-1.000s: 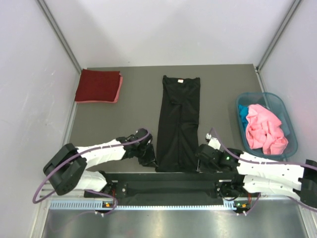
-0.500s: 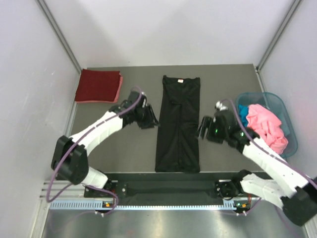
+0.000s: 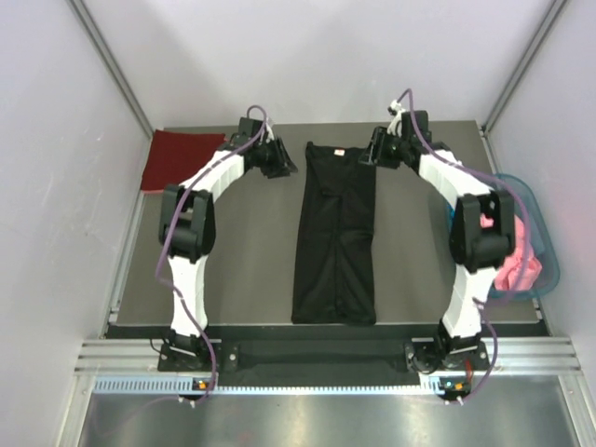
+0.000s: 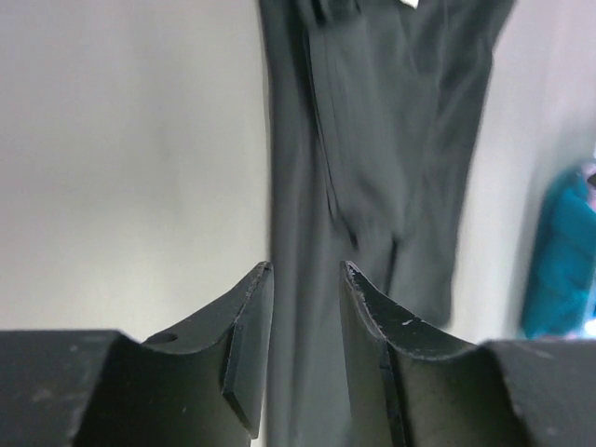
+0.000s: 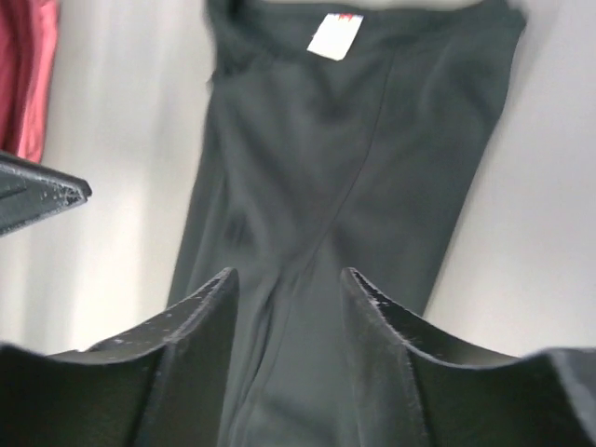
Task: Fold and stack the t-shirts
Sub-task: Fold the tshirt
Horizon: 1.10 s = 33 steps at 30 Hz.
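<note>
Over the table (image 3: 242, 261), top view first: the black t-shirt (image 3: 335, 233) lies in a long narrow strip down the middle, collar at the far end. The left gripper (image 3: 287, 165) and right gripper (image 3: 369, 156) flank that collar, each just beside a corner. The dark red t-shirt (image 3: 177, 160) sits folded at the far left. The right arm reaches across the teal basket (image 3: 526, 191) holding the pink t-shirt (image 3: 526, 251), so an elbow could catch that rim.

Left wrist now: fingers (image 4: 250, 345) are parted narrowly, nothing between them, black cloth ahead.

Right wrist: fingers (image 5: 200, 345) are spread wider, also empty, with the white label (image 5: 328, 35) beyond.

The danger, as I see it, is a pinch that takes only the top layer, letting the tucked sides spill open. Uneven lifting would skew the fold.
</note>
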### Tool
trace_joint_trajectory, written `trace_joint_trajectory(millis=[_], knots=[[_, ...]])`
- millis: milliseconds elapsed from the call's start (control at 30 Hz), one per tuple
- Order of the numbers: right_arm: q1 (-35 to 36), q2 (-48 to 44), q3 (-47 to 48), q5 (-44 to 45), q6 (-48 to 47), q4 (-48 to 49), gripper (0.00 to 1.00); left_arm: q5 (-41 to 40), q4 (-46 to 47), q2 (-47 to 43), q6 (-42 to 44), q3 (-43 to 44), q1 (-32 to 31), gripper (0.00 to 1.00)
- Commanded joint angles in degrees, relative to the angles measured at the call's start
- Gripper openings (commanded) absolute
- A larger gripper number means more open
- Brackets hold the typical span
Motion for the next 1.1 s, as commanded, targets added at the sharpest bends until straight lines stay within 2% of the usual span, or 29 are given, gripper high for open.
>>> trace_joint_trajectory(millis=[0,100,200,333,467,600,867,1067], knots=[[-2.5,7.5,10.1,-3.1,-2.4,2.1,0.46,3.4,-0.8,7.9,4.7,10.1,-0.2,0.39],[-4.8,13.9,15.8,-3.5,-1.1,2.4,0.45,3.8,-1.6,15.5,4.2,17.8,0.4,0.39],[-6.8,18.0,18.6,-4.6,-0.5,4.5,0.49,3.7,0.1,20.2,2.4,22.5,1.3,0.39],[-7.8,21.7,19.9,-8.3,-0.3,8.4,0.57,5.5,6.7,23.9,-2.0,24.4,2.6,0.40],[-8.1,27.7,24.5,-11.0,-0.3,7.9,0.57,6.2,12.6,26.7,-6.7,25.5,2.9,0.40],[-8.3,31.3,27.2,-11.3,1.9,8.1,0.49,6.2,13.4,29.6,-8.1,27.6,2.8,0.40],[-8.6,35.8,30.6,-12.7,7.8,10.3,0.46,8.1,16.5,31.7,-10.9,28.3,2.7,0.40],[-9.0,37.4,31.2,-14.3,12.3,14.5,0.37,9.1,20.9,33.4,-13.5,28.5,2.4,0.40]])
